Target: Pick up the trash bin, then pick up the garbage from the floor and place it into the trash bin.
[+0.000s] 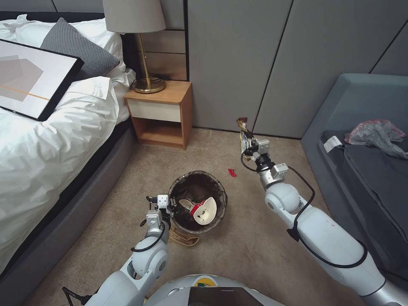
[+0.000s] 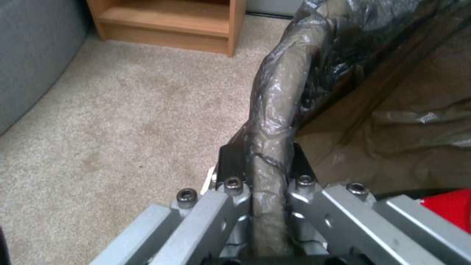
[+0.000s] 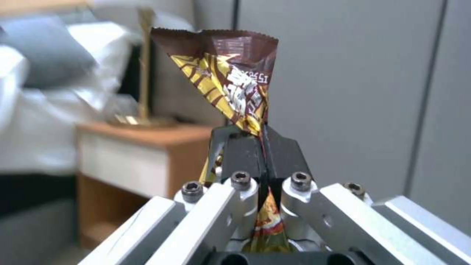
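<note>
- far left: bed (image 1: 38, 140) with a framed picture (image 1: 29, 80) lying on the covers; grey bed base running along the carpet edge, leaving a band of bare floor beside the left arm.
- behind, against the wall: wooden nightstand (image 1: 163, 112) with a brass lamp (image 1: 144, 51) on top, well apart from the bin, so no crowding on that side.
- left gripper (image 1: 171, 205), (image 2: 262, 162): clamped on the bag-wrapped rim of the trash bin (image 1: 180, 187), one finger (image 2: 230, 162) outside the rim and the other inside; likely held this way so the mouth stays open and facing up toward the other arm.
- inside the trash bin: a red-and-white paper cup (image 1: 204, 210) already lying there, dark liner around it; something tan and flat (image 1: 183, 240) on the carpet, partly hidden under the bin.
- just right of the rim, on bare carpet: a small red scrap (image 1: 232, 172), apart from the bin and not yet collected.
- right gripper (image 1: 247, 146), (image 3: 262, 141): pinched tight on the middle of a yellow-and-brown snack wrapper (image 1: 243, 131), (image 3: 230, 84), which stands up above the fingers and hangs below them; raised well off the floor, beyond and to the right of the bin mouth.
- between wrapper and bin: open air and clear carpet, probably an easy swing across and down.
- far right: grey sofa (image 1: 361, 140) carrying a grey-pink plastic bag (image 1: 376, 136), its edge near the right forearm, limiting room to swing outward.
</note>
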Controlling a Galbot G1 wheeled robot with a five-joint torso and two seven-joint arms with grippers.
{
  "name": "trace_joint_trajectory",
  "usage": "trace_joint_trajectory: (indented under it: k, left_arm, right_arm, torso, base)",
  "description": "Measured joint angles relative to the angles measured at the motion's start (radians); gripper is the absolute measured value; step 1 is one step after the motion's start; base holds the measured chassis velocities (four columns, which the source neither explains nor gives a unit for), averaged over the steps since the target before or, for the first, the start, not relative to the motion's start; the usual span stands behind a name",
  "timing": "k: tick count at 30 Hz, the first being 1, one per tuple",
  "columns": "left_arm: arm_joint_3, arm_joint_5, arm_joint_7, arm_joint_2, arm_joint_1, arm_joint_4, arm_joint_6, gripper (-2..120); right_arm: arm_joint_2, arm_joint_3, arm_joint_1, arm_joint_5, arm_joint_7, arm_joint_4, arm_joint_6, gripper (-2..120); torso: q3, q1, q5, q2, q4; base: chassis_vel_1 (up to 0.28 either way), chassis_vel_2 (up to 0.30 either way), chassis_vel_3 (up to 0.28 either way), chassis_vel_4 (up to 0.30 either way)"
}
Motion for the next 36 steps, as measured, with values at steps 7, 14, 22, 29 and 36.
trace_joint_trajectory:
  k: [7,14,22,29,36]
  left_arm:
    - [0.005,0.001,0.000,0.000,-0.006,0.008,0.000,2]
    - [0.007,0.002,0.000,0.000,-0.009,0.012,0.001,2]
    - [0.011,0.003,0.000,-0.001,-0.015,0.016,0.001,2]
    - [0.015,0.003,-0.002,-0.003,-0.023,0.016,0.003,2]
    - [0.017,0.006,-0.002,-0.019,-0.024,0.018,0.004,2]
  right_arm:
    - [-0.020,-0.031,-0.017,0.025,-0.015,0.139,0.001,0]
    - [-0.048,-0.078,-0.047,0.031,-0.031,0.225,-0.007,0]
    - [-0.178,-0.193,-0.141,-0.020,-0.084,0.294,0.004,0]
    - [-0.239,-0.237,-0.211,-0.079,-0.107,0.298,0.021,0]
    - [-0.250,-0.274,-0.204,-0.099,-0.115,0.282,0.026,0]
  torso:
    - [0.000,0.000,0.0000,0.000,-0.0002]
    - [0.000,0.000,0.0002,0.000,-0.0001]
    - [0.000,0.000,0.0000,0.000,-0.0002]
    - [0.000,0.000,0.0001,0.000,-0.0002]
    - [0.000,0.000,0.0002,0.000,0.0000]
  base:
    - [0.000,0.000,0.000,0.000]
    - [0.000,0.000,0.000,0.000]
    - [0.000,0.000,0.000,0.000]
    - [0.000,0.000,0.000,0.000]
    - [0.000,0.000,0.000,0.000]
